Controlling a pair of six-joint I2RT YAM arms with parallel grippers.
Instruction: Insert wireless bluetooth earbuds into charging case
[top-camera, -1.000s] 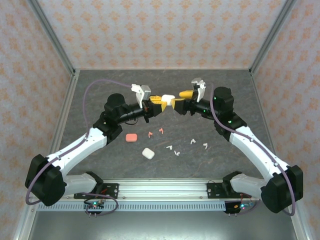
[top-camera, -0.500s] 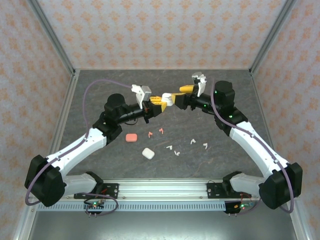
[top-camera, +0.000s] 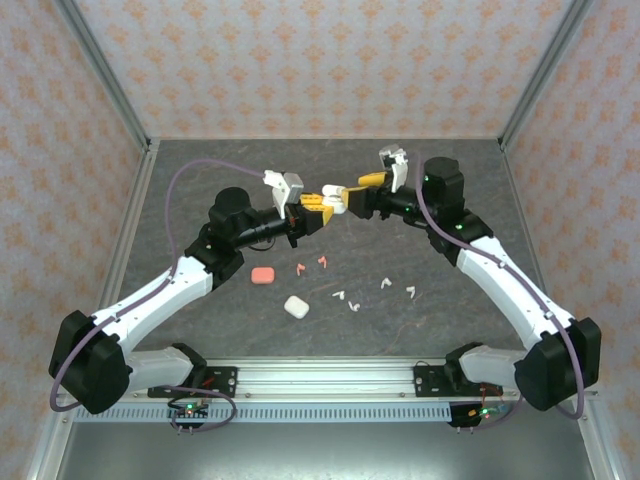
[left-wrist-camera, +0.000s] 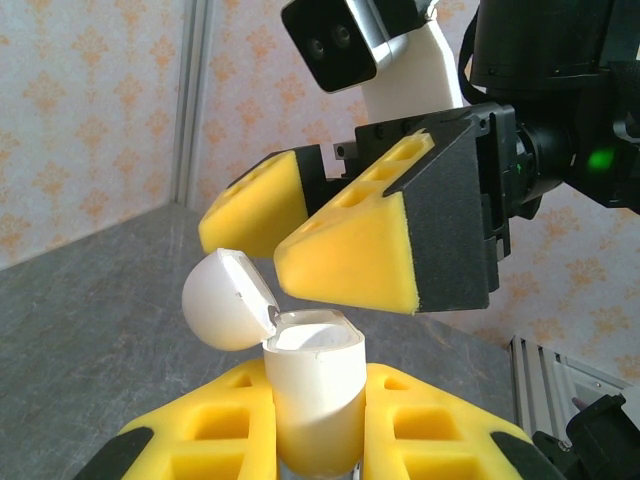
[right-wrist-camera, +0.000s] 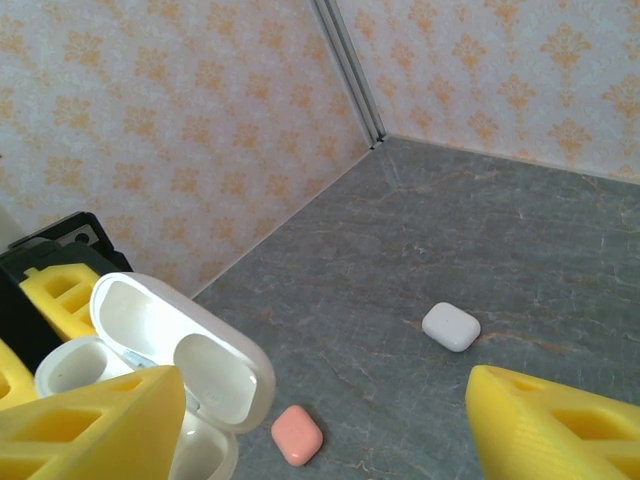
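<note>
Left claw (top-camera: 318, 203) is clamped on a white charging case (top-camera: 333, 197), held up off the table (top-camera: 330, 155) mid-workspace. In the left wrist view the yellow fingers (left-wrist-camera: 200, 430) squeeze the case body (left-wrist-camera: 312, 400) from both sides, case upright, its lid (left-wrist-camera: 225, 300) flipped open and hanging off to the left on its hinge. Right claw (top-camera: 345, 192) is nose to nose with it, jaws wide apart and holding nothing. From the left wrist camera the right claw (left-wrist-camera: 300, 235) sits just above the open case, one finger tip right over the hinge and the other just above the lid; can't tell whether either one actually touches. In the right wrist view the two yellow fingertips (right-wrist-camera: 90, 420) stand at opposite edges with a big gap between them, and the open case (right-wrist-camera: 180, 355) shows its two bare sockets just beside the left one. The earbuds (top-camera: 353, 306) all lie loose on the table in front of the arms, well below the held case: two pink ones (top-camera: 323, 260) side by side near centre, and four white that I can make out spread to their right. A shut pink case (top-camera: 263, 275) lies left of the pink buds and a shut white case (top-camera: 296, 307) just below it; both also appear under the right claw (right-wrist-camera: 325, 385).
</note>
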